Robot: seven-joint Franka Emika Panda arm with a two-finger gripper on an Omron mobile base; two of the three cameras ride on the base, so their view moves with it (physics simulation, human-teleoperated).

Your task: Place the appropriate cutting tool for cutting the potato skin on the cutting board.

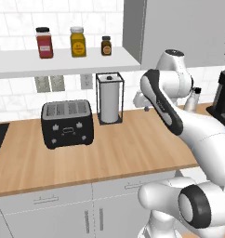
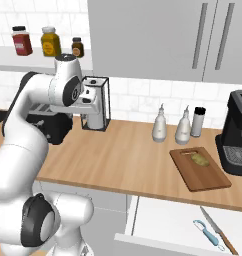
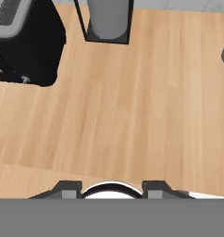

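Hovering over bare light-wood worktop (image 3: 132,102), fingers (image 3: 70,187) apart w/ nothing between; blue-handled slim peeler (image 2: 207,231) lies in open drawer (image 2: 163,220), reddish-brown rectangular wooden board (image 2: 190,175) w/ small yellowish potato (image 2: 199,159) awaits.

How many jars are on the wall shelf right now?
3, in a row on the shelf: the red jar at left, the yellow jar in the middle, the small brown jar at right. None looks hidden.

Kitchen: light wood countertop (image 1: 123,148) over white cabinets (image 1: 63,209), black toaster (image 1: 67,123), paper towel holder (image 1: 109,97), coffee machine (image 2: 236,132), spice jars (image 1: 77,42) on shelf.
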